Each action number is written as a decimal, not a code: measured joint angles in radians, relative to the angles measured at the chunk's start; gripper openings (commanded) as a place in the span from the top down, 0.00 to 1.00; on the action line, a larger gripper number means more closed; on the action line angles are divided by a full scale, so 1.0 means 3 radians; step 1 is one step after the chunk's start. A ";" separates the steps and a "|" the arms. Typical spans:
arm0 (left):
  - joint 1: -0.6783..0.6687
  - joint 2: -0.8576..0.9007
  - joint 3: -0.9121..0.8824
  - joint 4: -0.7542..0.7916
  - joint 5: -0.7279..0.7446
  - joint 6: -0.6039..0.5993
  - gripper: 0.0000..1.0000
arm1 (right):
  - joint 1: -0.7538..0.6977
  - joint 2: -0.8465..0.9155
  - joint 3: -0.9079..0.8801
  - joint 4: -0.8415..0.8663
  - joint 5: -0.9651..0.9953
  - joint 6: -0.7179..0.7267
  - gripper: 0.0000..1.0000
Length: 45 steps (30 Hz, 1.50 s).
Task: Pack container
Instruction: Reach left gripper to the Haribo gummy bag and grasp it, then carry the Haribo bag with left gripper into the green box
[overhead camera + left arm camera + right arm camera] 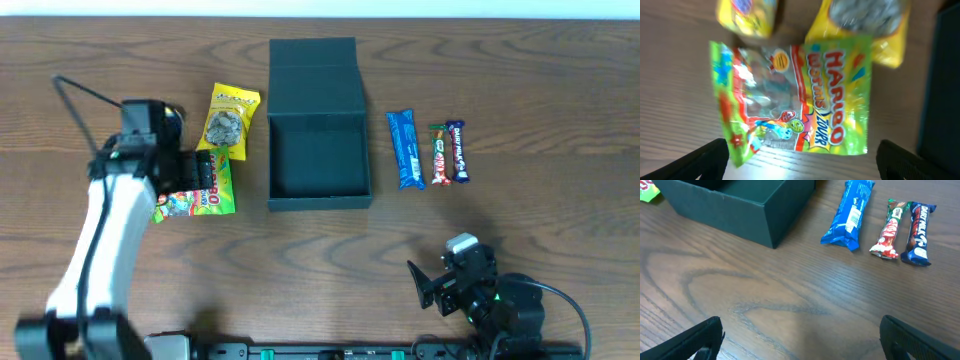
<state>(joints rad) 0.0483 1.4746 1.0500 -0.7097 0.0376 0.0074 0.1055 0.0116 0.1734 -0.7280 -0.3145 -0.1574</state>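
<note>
The left fingers [710, 160] stand wide apart, empty, over the Haribo packet [805, 100]; a yellow packet [865, 35] lies beyond. The right fingers [695, 340] gape empty too; the container [730, 215], lid open, sits ahead to their left, three snack bars [888, 230] ahead-right on the tabletop [790, 295].

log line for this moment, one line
container: lid open, looks empty | left gripper: open above haribo bag | right gripper: open, holding nothing | packed: none yet
</note>
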 measured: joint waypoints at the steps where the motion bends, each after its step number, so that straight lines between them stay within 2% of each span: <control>1: 0.0000 0.0130 0.0000 0.0005 0.0000 -0.0009 0.05 | 0.0000 0.0001 0.0000 0.0000 0.0001 0.0000 0.01; 7: 0.0000 0.0722 0.0000 0.0050 0.0041 -0.0028 0.05 | 0.0000 0.0000 0.0000 0.0000 0.0000 0.0000 0.01; 13: 0.0024 0.1076 0.0004 0.0230 0.0045 -0.0177 0.05 | 0.0000 0.0001 0.0000 0.0000 0.0000 0.0000 0.01; 14: 0.0037 0.1118 0.0020 0.0247 0.0050 -0.0203 0.00 | 0.0000 0.0000 0.0000 -0.0001 0.0000 0.0000 0.01; 17: 0.0081 0.1217 0.0102 0.0262 0.0061 -0.0271 0.35 | 0.0000 0.0000 0.0000 0.0000 0.0000 0.0000 0.01; 20: 0.0127 0.1253 0.0142 0.0277 0.0074 -0.0303 0.63 | 0.0000 0.0000 0.0000 0.0000 0.0000 0.0000 0.01; 21: 0.0140 0.1263 0.0158 0.0289 0.0099 -0.0282 0.78 | -0.0001 0.0001 0.0000 0.0000 0.0000 0.0000 0.01; 23: 0.0142 0.1269 0.0172 0.0299 0.0140 -0.0326 0.94 | 0.0000 0.0001 0.0000 0.0000 0.0000 0.0000 0.01; 29: 0.0145 0.1269 0.0205 0.0225 0.0249 -0.0626 0.94 | 0.0000 0.0001 0.0000 0.0000 0.0000 0.0000 0.01; 34: 0.0097 0.1241 0.0286 -0.0323 0.0429 -0.0914 0.94 | -0.0001 0.0000 0.0000 0.0000 0.0000 0.0000 0.01; 37: -0.0043 0.1094 0.0341 -0.0470 0.0429 -0.1008 0.94 | -0.0001 0.0001 0.0000 0.0000 0.0000 0.0000 0.01; 42: -0.0459 0.0551 0.0682 -0.0225 0.0511 -0.1396 0.94 | 0.0000 0.0001 0.0000 0.0000 0.0000 0.0000 0.01; 44: -0.0631 0.0364 0.0759 0.0009 0.0556 -0.1663 0.94 | 0.0000 0.0001 0.0000 0.0000 0.0000 0.0000 0.01; 45: -0.0746 0.0264 0.0796 0.0090 0.0580 -0.1926 0.94 | 0.0000 0.0001 0.0000 0.0000 0.0000 0.0000 0.01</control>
<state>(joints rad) -0.1757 1.5539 1.2888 -0.6827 0.2115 -0.5705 0.1055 0.0120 0.1734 -0.7280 -0.3145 -0.1574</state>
